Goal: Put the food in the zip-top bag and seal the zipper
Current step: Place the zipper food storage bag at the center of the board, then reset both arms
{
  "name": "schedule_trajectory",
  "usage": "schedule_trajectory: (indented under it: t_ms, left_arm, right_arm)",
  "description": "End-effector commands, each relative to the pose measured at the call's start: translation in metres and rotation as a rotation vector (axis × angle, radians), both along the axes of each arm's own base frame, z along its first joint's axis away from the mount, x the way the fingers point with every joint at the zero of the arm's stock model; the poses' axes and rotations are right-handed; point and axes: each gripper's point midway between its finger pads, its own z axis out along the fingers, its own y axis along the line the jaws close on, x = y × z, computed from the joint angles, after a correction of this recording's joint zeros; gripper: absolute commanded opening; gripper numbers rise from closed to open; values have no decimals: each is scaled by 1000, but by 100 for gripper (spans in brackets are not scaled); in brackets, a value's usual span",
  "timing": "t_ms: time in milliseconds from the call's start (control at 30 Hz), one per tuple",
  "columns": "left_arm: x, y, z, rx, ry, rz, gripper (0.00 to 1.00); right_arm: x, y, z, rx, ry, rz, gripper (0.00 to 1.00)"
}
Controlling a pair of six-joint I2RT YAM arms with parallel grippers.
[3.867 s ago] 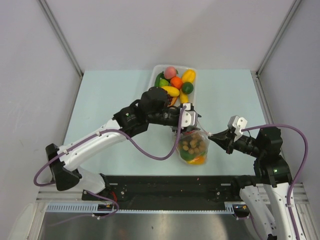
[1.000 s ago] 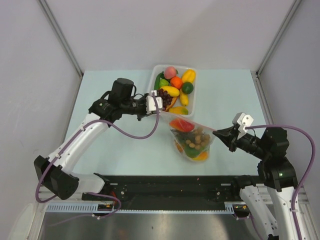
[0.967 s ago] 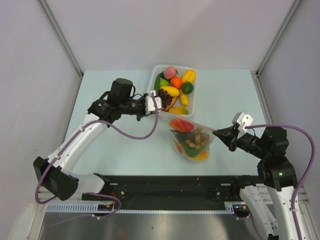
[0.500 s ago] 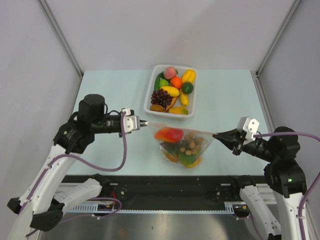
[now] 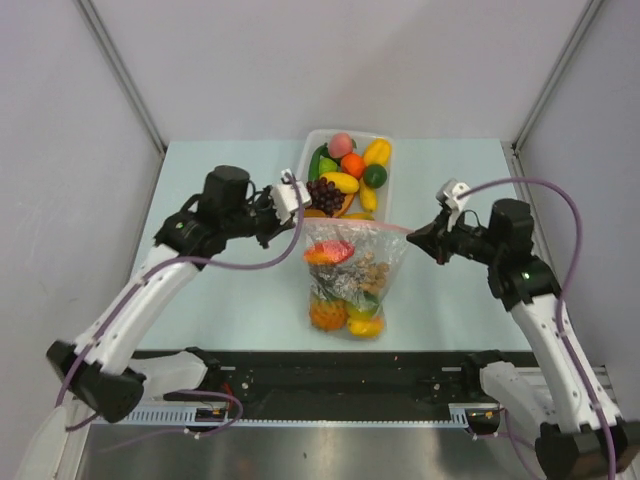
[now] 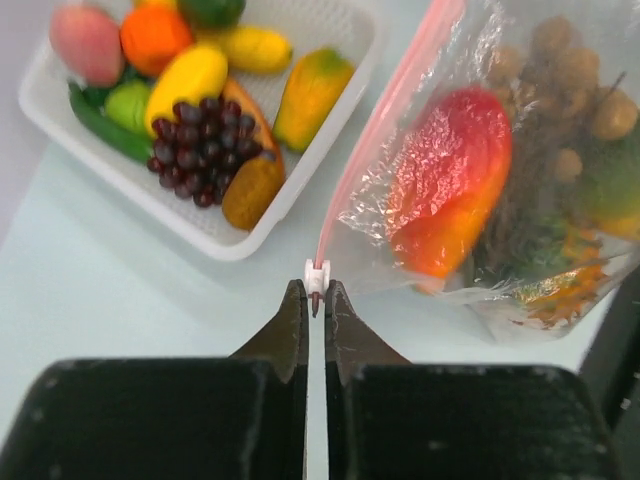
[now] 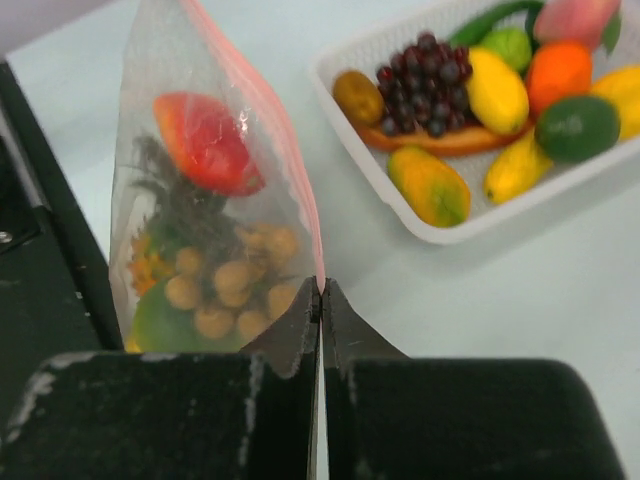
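Pinching the clear crinkly zip-top bag point(image 5: 372, 268) at both ends of its mouth, we stretch the thin pink-red zipper strip point(image 5: 360, 226) taut, probably to line it up for sealing. The bag slumps just on the near side of the white rectangular plastic tray point(image 5: 297, 190), with glossy toy food point(image 5: 340, 292) inside. Our left gripper point(image 6: 315, 292) is clamped on the white end tab point(image 6: 317, 274), and our right gripper point(image 7: 320, 287) on the opposite corner. Both arms reach inward, facing each other.

I see a clear zip-top bag point(image 5: 350, 285) edged by a pink-red zipper point(image 6: 398, 110). Inside are a red-yellow piece point(image 6: 450, 185) and a brown bunch point(image 7: 225, 280). The tray point(image 6: 215, 240) is white and its grapes point(image 6: 195, 150) dark purple. The desk point(image 5: 250, 300) is pale mint. My left tool point(image 6: 316, 300) and right tool point(image 7: 320, 295) are black.
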Motion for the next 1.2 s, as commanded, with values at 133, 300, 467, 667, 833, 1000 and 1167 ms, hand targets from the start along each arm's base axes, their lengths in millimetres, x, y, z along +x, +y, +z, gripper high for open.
schedule_trajectory:
  t_ms: [133, 300, 467, 667, 833, 1000, 1167]
  left_arm:
    - [115, -2, -52, 23, 26, 295, 8]
    - [146, -7, -47, -68, 81, 363, 13]
    - [134, -8, -28, -136, 127, 352, 78]
    - [111, 22, 30, -262, 171, 411, 100]
    - [98, 62, 54, -297, 204, 478, 100]
    - [87, 110, 30, -268, 282, 633, 100]
    - [77, 147, -14, -271, 342, 748, 100]
  right_arm:
    - [115, 2, -47, -25, 46, -174, 0]
    - [155, -3, -41, -2, 57, -224, 12]
    - [163, -13, -14, 31, 50, -257, 70]
    - [145, -55, 29, 125, 74, -360, 94]
    - [113, -107, 40, 127, 120, -488, 100]
    - [80, -152, 2, 80, 283, -629, 100]
    - [55, -171, -41, 0, 361, -691, 100]
